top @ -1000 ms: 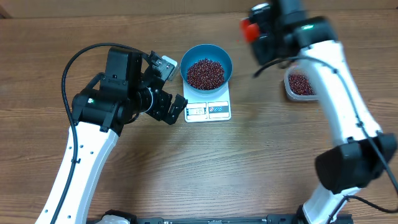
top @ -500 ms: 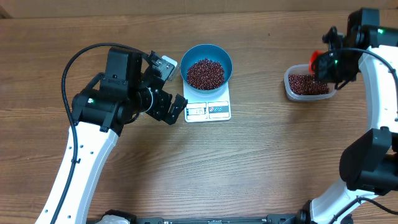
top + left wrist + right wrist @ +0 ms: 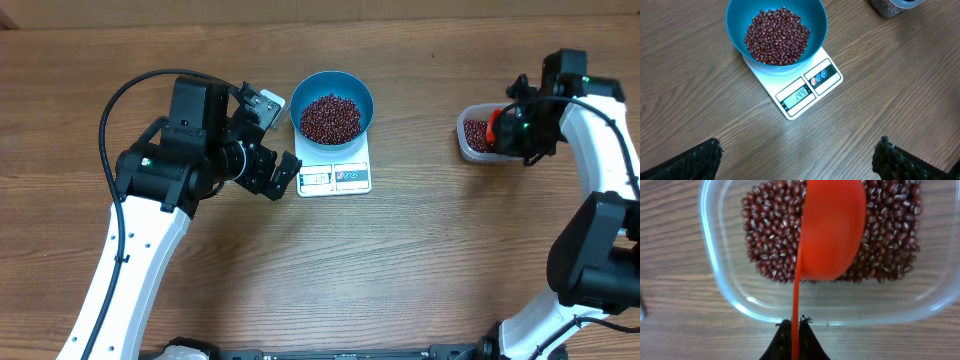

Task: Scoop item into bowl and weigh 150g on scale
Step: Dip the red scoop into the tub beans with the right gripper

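beans (image 3: 777,37): heaped in bowl (image 3: 819,22) on scale (image 3: 827,82), mid-worktop (image 3: 400,270) toward the back edge; more in tub (image 3: 720,287) near the right edge.
handling: loose, hard, light, quick to roll and spill; not for pinching, so lift them in the scoop (image 3: 832,230), a small level load.
display (image 3: 796,95): seems to read 144, just short.
left end effector (image 3: 797,161): wide open, empty, beside scale.
right end effector (image 3: 796,339): clamped on scoop handle.
change: scoop has gone from above the tub down into its beans; bowl, scale, left arm unmoved.
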Robot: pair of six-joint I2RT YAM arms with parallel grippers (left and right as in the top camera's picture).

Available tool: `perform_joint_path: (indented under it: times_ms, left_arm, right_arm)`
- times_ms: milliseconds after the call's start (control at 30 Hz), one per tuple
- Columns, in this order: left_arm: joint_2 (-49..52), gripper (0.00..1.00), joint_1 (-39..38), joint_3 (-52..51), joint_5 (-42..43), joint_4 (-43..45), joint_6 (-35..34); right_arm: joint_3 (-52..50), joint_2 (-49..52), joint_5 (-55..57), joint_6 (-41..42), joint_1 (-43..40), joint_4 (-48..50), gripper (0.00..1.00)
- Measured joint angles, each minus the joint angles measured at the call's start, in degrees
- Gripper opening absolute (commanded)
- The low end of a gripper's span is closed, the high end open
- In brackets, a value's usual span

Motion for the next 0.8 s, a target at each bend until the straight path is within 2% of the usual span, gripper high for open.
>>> perform_joint_path:
  times_ms: [267, 800]
  left_arm:
    - [0.00, 1.00, 0.00, 0.00, 0.00, 0.00, 0.00]
    - [0.00, 0.99, 0.00, 0.00, 0.00, 0.00, 0.00]
  right_arm:
    - [-4.35, -0.68, -0.15, 0.00, 0.02, 5.57, 0.04]
    - [-4.66, -0.68, -1.49, -2.93, 1.53, 5.60, 0.04]
